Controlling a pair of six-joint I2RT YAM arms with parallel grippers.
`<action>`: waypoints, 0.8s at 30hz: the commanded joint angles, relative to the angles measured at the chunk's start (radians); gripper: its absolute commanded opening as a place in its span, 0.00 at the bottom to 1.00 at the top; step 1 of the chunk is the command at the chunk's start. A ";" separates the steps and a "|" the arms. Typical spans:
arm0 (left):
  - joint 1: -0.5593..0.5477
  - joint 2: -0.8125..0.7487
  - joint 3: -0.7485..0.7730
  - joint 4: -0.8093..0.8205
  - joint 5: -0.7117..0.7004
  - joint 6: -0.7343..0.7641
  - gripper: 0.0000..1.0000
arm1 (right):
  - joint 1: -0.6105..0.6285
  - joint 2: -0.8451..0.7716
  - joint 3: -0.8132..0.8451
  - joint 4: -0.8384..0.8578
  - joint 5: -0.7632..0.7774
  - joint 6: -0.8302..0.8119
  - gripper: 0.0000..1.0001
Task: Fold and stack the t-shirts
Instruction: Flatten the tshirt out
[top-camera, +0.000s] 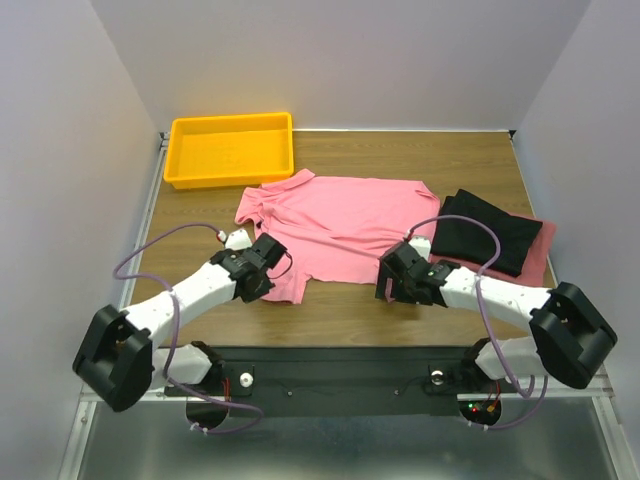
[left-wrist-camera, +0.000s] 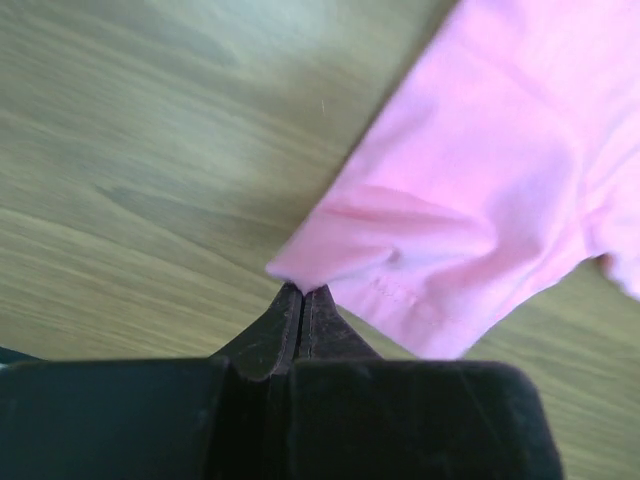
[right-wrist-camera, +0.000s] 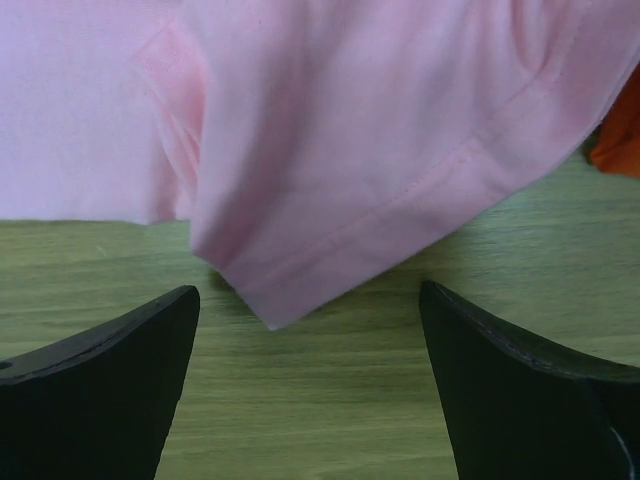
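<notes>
The large pink collared shirt (top-camera: 340, 225) lies spread on the wooden table. My left gripper (top-camera: 268, 278) is at its near left corner. In the left wrist view the left gripper (left-wrist-camera: 302, 290) is shut, pinching the corner of the pink shirt (left-wrist-camera: 480, 180). My right gripper (top-camera: 392, 275) is at the near right hem. In the right wrist view the right gripper (right-wrist-camera: 308, 292) is open wide, and a corner of the pink hem (right-wrist-camera: 330, 220) lies just ahead, between the fingers. A folded black shirt (top-camera: 487, 232) lies on a folded pink one (top-camera: 545, 252) at the right.
A yellow plastic tray (top-camera: 230, 150) stands at the back left, just beyond the shirt's collar. A bit of orange-red cloth (right-wrist-camera: 618, 150) shows at the right edge of the right wrist view. Bare wood (top-camera: 340, 305) runs along the near edge.
</notes>
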 joint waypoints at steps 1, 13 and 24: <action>0.039 -0.109 -0.005 -0.022 -0.126 -0.014 0.00 | 0.020 0.055 0.063 -0.069 0.078 0.093 0.94; 0.086 -0.198 -0.042 0.048 -0.138 0.008 0.00 | 0.020 0.143 0.092 -0.106 0.132 0.153 0.44; 0.086 -0.327 0.028 0.016 -0.152 0.024 0.00 | 0.022 -0.038 0.171 -0.190 0.209 0.067 0.00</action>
